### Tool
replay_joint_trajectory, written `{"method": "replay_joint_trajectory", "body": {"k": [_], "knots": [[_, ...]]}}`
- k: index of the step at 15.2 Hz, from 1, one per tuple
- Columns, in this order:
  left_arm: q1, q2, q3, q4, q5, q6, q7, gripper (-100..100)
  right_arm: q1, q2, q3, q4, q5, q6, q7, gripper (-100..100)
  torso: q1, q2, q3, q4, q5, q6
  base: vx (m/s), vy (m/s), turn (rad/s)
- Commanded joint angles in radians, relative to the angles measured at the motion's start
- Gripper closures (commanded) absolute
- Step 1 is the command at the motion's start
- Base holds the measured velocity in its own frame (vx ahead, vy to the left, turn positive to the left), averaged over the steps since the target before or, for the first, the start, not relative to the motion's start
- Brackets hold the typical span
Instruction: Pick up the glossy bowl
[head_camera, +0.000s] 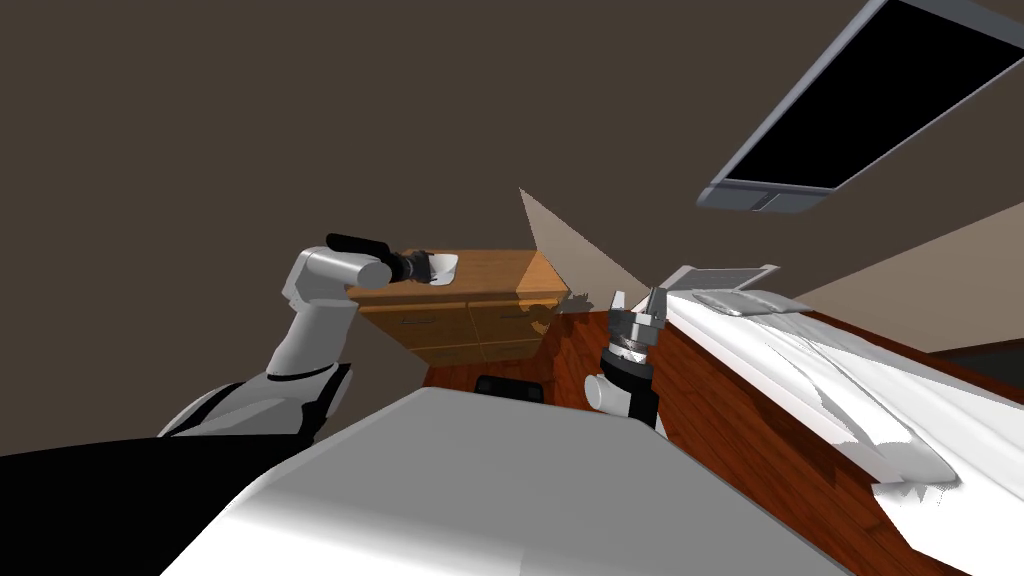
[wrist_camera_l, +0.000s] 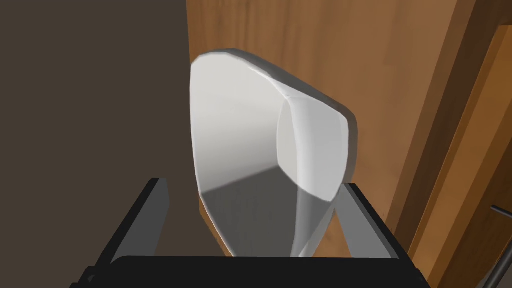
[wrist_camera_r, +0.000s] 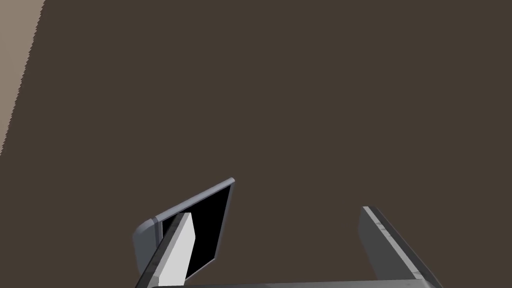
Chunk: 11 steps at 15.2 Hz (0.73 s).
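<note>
Currently the left gripper (wrist_camera_l: 255, 186) stands open around the white bowl (wrist_camera_l: 240, 125) on the wooden dresser (head_camera: 500, 270), one finger closer than the other, so closing could shove the slick bowl sideways; the right gripper (head_camera: 638, 305) hangs open.

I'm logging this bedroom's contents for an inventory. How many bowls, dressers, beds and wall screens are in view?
white bowl: 1
wooden dresser: 1
bed: 1
wall screen: 1
Total: 4
</note>
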Motion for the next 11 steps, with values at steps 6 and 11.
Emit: {"method": "replay_joint_trajectory", "body": {"k": [6,11], "knots": [[-0.034,0.054,0.021,0.036,0.062,0.143,0.012,-100,0.0,0.0,0.0,0.0,0.0,0.0,0.0,0,0.001,0.0,0.0,0.0,0.0,0.0,0.036,-0.008,-0.014],[-0.049,0.078,0.03,0.053,0.089,0.222,0.016,-100,0.0,0.0,0.0,0.0,0.0,0.0,0.0,0,0.001,0.0,0.0,0.0,0.0,0.0,0.032,-0.007,-0.011]]}}
